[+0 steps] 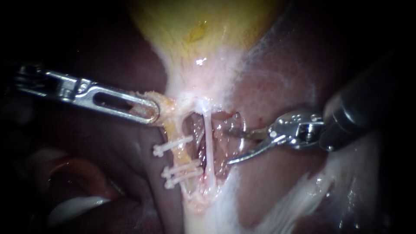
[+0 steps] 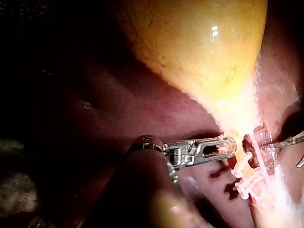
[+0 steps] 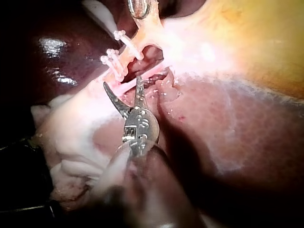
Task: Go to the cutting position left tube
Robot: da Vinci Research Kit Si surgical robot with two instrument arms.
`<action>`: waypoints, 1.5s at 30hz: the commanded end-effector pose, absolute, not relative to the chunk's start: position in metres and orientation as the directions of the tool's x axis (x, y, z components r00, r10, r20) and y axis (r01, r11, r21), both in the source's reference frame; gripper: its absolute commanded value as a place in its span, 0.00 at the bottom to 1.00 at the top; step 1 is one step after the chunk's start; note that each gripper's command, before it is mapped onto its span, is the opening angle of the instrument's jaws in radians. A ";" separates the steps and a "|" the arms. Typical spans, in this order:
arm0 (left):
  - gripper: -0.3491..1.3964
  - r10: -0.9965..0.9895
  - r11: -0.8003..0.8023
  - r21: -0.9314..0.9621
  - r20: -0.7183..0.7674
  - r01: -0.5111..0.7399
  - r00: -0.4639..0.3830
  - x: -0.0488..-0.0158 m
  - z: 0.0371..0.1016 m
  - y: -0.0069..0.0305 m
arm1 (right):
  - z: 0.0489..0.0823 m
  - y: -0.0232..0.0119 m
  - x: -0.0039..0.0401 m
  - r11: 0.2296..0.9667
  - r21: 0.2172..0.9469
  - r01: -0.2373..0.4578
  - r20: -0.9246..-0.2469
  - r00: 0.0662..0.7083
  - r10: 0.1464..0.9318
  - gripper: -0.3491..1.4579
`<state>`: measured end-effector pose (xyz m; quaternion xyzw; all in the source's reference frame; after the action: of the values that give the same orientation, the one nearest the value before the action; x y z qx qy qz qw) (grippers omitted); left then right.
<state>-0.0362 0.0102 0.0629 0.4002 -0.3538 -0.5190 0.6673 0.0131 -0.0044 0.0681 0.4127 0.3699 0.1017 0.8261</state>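
The approach step is in hand, judged not yet complete. In the endoscope view, the left instrument (image 1: 151, 112) is clamping its slotted steel jaws on the yellowish tissue fold (image 1: 167, 104) below the yellow gallbladder (image 1: 195, 26), holding it toward 9 o'clock. The left tube (image 1: 175, 130), a yellowish strand carrying three white plastic clips (image 1: 173, 146), is lying at 7 o'clock of centre. The right instrument (image 1: 229, 146) is holding its curved blades moderately apart and empty, at 3 o'clock of the thin pale right tube (image 1: 208, 147). Next, the blades are needing to pass that strand toward 9 o'clock and straddle the gap between the clips.
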 end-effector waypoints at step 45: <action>0.00 -0.976 0.141 0.901 0.057 0.411 0.209 -0.0364 0.0623 0.0099 | 0.0741 -0.0057 0.0208 0.610 0.781 0.132 -0.515 0.690 0.509 0.93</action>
<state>-0.0364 0.0099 0.0623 0.3994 -0.3538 -0.5197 0.6673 0.0208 -0.0057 0.0741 0.4271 0.3778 0.1170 0.8131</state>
